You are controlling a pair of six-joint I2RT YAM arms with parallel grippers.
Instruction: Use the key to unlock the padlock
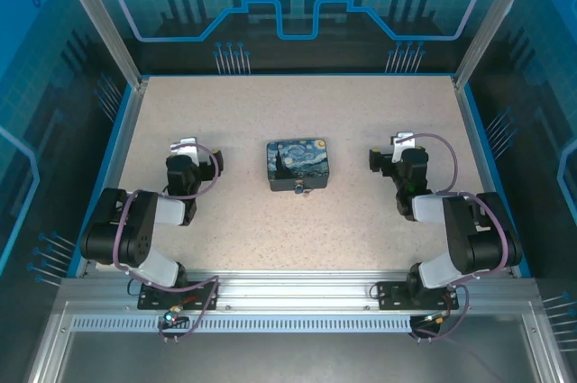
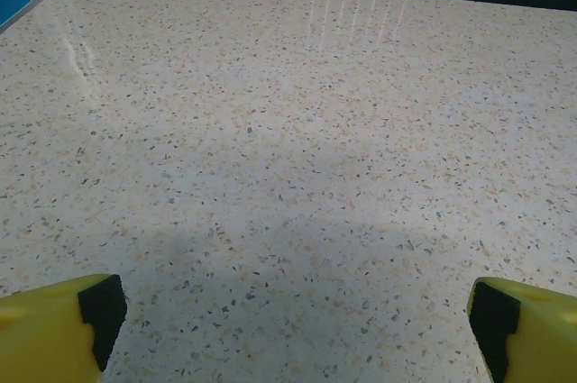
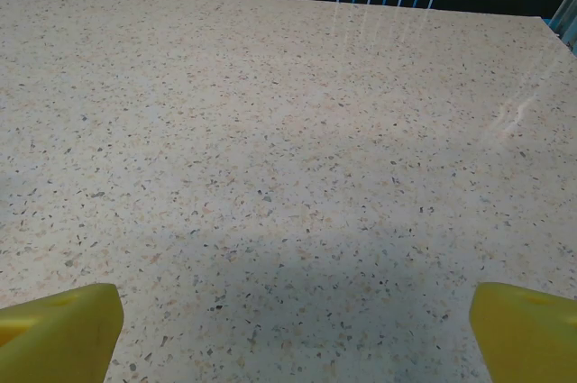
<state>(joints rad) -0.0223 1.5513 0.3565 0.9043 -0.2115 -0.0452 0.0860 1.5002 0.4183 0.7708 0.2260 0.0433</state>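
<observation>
in the top external view a speckled desk (image 1: 243, 234) carries a dark-blue starry night printed box (image 1: 299, 162) near its middle, and the tiny blue padlock (image 1: 305, 188) sits at the box's near edge, touching it; it is too small to tell how it hangs. the left arm (image 1: 135, 230) is folded at the left of the desk and the right arm (image 1: 460, 234) at the right, each wrist well apart from the box, which lies between them. in the left wrist view the left fingers (image 2: 54, 329) are yellow with dark pads, set wide apart at the two lower corners, with bare desk between them and nothing held. in the right wrist view the right fingers (image 3: 523, 329) are likewise spread wide at the lower corners over bare speckled desk, gripping nothing, with a shadow on the surface just ahead of them.
</observation>
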